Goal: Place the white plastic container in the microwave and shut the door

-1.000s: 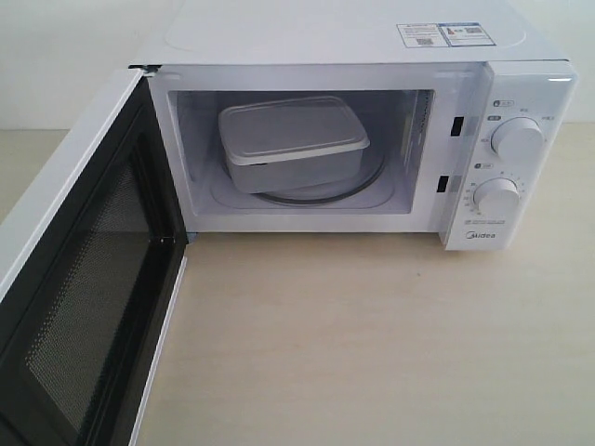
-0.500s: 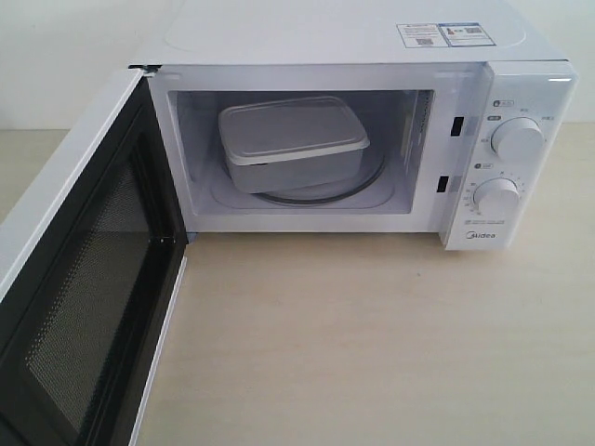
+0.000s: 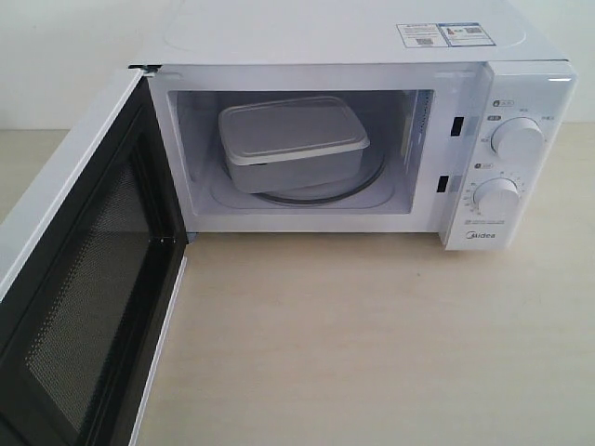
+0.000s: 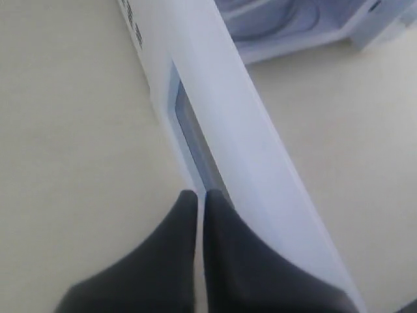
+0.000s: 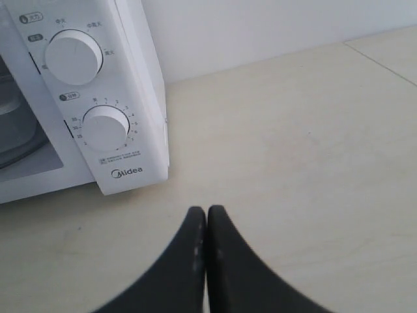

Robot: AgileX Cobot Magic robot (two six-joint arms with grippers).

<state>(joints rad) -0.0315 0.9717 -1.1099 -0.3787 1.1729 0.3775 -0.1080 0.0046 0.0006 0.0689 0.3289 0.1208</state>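
Observation:
The white plastic container (image 3: pixel 293 144), lid on, rests on the glass turntable (image 3: pixel 372 181) inside the microwave (image 3: pixel 372 37). The door (image 3: pixel 84 279) is swung wide open to the left, its dark mesh window facing inward. Neither gripper shows in the exterior view. In the left wrist view my left gripper (image 4: pixel 200 195) is shut and empty, its black tips right at the outer side of the door (image 4: pixel 228 117) by its window; contact cannot be told. My right gripper (image 5: pixel 206 212) is shut and empty over the table, well out in front and to the right of the microwave's control panel (image 5: pixel 130 130).
Two round dials (image 3: pixel 517 139) (image 3: pixel 495 197) sit on the right panel. The pale wooden table (image 3: pixel 372 353) stretches in front of the microwave. A white wall stands behind it.

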